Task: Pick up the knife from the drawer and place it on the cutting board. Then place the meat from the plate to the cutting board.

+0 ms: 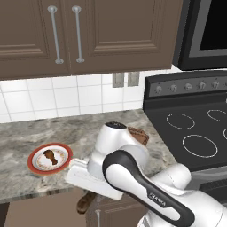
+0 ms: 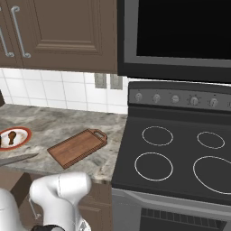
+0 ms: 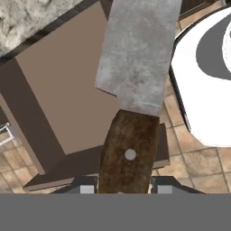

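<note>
My gripper (image 3: 126, 186) is shut on the dark brown wooden handle of the knife (image 3: 135, 67), whose grey blade points away from the hand. Beneath it the drawer (image 3: 67, 90) stands open, showing its light wood inside. The blade (image 2: 18, 159) reaches over the counter's front edge at the left of the right base view. The reddish-brown cutting board (image 2: 76, 148) lies on the counter beside the stove, partly hidden by my arm in the left base view (image 1: 138, 135). The meat (image 1: 50, 156) rests on the orange-rimmed plate (image 1: 33, 166) to the left of the board.
A black stove (image 2: 180, 158) with ring burners borders the counter on the right. Dark wall cabinets (image 1: 88, 35) hang above the marble counter (image 1: 26, 133), with a tiled wall behind. A microwave (image 2: 180, 31) hangs over the stove.
</note>
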### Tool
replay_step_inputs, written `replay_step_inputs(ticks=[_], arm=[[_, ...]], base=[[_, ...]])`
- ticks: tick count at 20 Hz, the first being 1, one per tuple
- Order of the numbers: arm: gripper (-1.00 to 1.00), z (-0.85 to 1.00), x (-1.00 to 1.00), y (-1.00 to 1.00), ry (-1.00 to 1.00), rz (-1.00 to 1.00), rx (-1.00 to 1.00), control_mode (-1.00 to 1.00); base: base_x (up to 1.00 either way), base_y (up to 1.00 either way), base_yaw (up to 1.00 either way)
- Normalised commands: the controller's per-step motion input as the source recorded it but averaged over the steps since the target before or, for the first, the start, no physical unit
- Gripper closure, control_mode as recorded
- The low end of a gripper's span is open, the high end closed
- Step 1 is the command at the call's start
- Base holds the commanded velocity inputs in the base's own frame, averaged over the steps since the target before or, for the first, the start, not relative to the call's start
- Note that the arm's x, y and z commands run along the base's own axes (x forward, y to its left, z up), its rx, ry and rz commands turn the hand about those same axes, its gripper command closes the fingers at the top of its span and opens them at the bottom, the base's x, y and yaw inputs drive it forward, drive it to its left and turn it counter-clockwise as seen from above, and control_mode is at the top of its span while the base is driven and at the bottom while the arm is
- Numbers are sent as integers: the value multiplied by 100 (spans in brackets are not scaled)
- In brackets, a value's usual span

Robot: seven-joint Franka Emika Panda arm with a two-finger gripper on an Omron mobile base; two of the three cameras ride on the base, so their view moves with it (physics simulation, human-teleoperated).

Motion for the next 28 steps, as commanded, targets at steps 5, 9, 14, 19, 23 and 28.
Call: replay_step_inputs(ticks=[5,9,14,19,23,28], arm=[[100,27,39,-50,0,-5,0,-100],[100,19,41,-52,0,-5,0,-100],[100,16,31,-55,0,-4,0,-100],[100,12,25,-54,0,-3,0,-100],[100,1,30,-51,0,-2,0,-100],[100,0,33,-41,0,-2,-9,-100]], base=[[0,0,0],[0,0,0],[0,0,0],[0,0,0],[0,0,0],[0,0,0]])
